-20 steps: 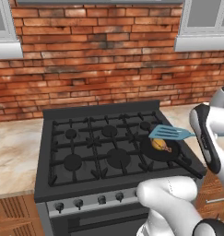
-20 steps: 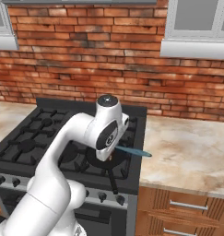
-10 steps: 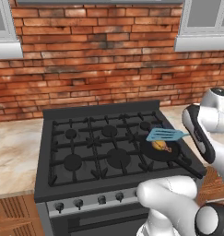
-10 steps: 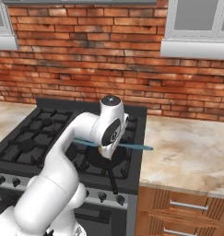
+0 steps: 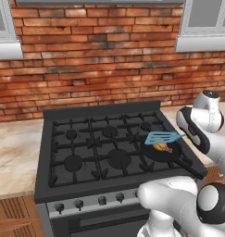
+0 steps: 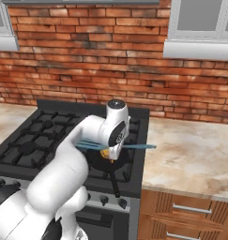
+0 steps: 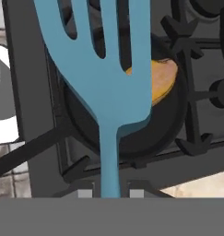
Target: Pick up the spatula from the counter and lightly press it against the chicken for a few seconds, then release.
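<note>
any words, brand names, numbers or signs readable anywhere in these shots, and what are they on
None: no readable text in any view.
The stove front and its knobs show no legible markings; any dial marks are too small to tell.
The blue spatula, the pan and the brick wall are plain, with no label or logo.

The fat white robot arm (image 6: 64,178) has smooth, round, shiny parts and dark grey round joint caps (image 6: 119,135).
</note>
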